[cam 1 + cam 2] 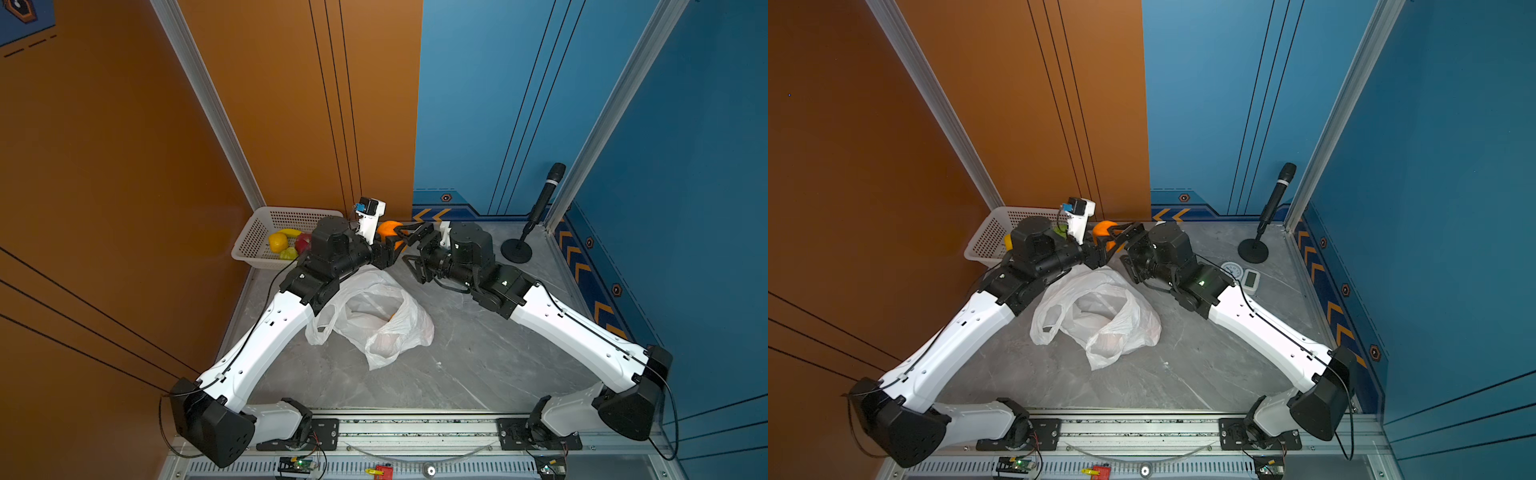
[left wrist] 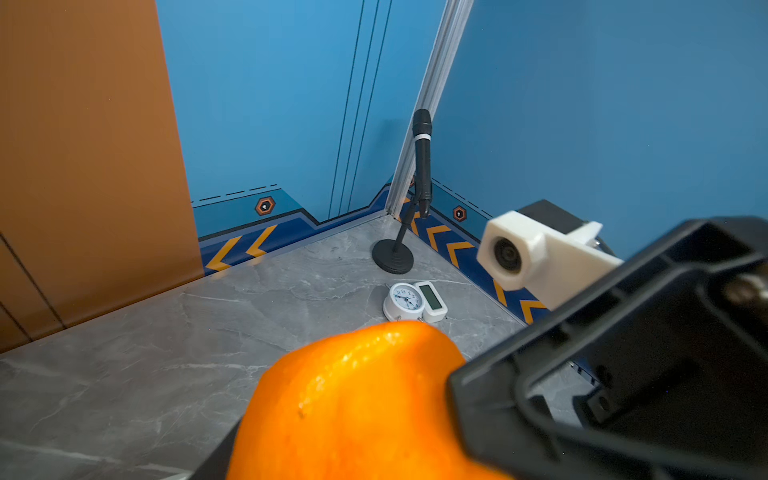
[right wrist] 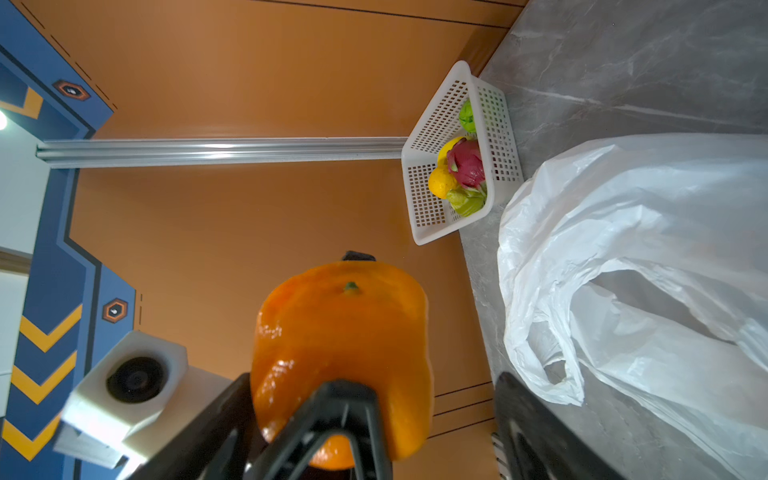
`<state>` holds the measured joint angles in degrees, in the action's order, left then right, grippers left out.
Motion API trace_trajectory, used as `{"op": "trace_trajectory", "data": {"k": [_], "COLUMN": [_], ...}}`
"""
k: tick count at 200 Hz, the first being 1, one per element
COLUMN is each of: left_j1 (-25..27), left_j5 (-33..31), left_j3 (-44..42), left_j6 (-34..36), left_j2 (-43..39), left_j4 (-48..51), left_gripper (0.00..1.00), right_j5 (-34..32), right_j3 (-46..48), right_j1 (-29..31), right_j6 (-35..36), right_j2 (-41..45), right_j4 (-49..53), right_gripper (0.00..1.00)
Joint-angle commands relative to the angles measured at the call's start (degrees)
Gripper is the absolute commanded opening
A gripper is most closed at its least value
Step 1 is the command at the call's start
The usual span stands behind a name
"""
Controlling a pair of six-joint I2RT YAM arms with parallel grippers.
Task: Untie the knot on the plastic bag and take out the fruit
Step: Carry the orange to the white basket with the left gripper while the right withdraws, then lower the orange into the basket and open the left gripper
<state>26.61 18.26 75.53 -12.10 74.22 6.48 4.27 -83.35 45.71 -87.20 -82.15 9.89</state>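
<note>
2 arms reach in from the near edge of the surface (image 1: 478, 365), elbows out, forearms converging over its far middle. Left arm (image 1: 266, 340): wrist level, left gripper (image 1: 387, 245) closed across an orange fruit (image 1: 388, 228), held clear of the surface. Right arm (image 1: 582, 332): right gripper (image 1: 402, 246) faces it, jaws spread wide, 1 finger (image 3: 345, 399) alongside the fruit, the other well apart.

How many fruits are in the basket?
5: green one toward the basket's right end in a top view; banana, dragon fruit, yellow one and yellow-green one clustered left of it. Others may be hidden.
</note>
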Motion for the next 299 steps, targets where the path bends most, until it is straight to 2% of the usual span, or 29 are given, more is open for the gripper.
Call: {"op": "trace_trajectory", "data": {"k": [1, 47, 68, 130, 217, 246, 299], "left_j1": [-2.86, -12.73, -17.57, -26.30, -29.51, -29.60, -29.86], "left_j5": [-3.53, -10.29, -10.95, -13.23, -18.26, -15.15, -15.54], "left_j3": [3.81, 7.77, 9.37, 18.18, 32.82, 34.54, 35.21], "left_j6": [-2.74, -10.82, -14.83, -17.59, -16.01, -14.93, -15.65], "left_j2": [0.66, 5.15, 8.65, 19.28, 35.86, 40.22, 45.82], "left_j4": [2.54, 9.21, 11.05, 20.13, 35.51, 35.99, 36.82], "left_gripper": [0.51, 0.46, 0.45, 0.45, 0.45, 0.46, 0.47], "right_j5": [-2.18, -3.93, -3.54, -4.67, -4.60, -5.21, -5.07], "right_j3": [2.49, 7.83, 9.65, 15.39, 15.14, 15.00, 13.71], "right_j1": [-1.14, -1.90, -2.49, -4.66, -5.11, -5.06, -5.06], "right_j6": [2.24, 3.11, 3.19, 2.91, 5.07, 5.74, 6.41], "right_j2": [3.52, 7.13, 8.47, 14.42, 15.36, 15.14, 13.96], "right_j4": [1.08, -0.53, -0.49, 2.67, 10.74, 10.84, 12.73], "right_gripper": [0.97, 1.00, 1.00, 1.00, 1.00, 1.00, 1.00]}}
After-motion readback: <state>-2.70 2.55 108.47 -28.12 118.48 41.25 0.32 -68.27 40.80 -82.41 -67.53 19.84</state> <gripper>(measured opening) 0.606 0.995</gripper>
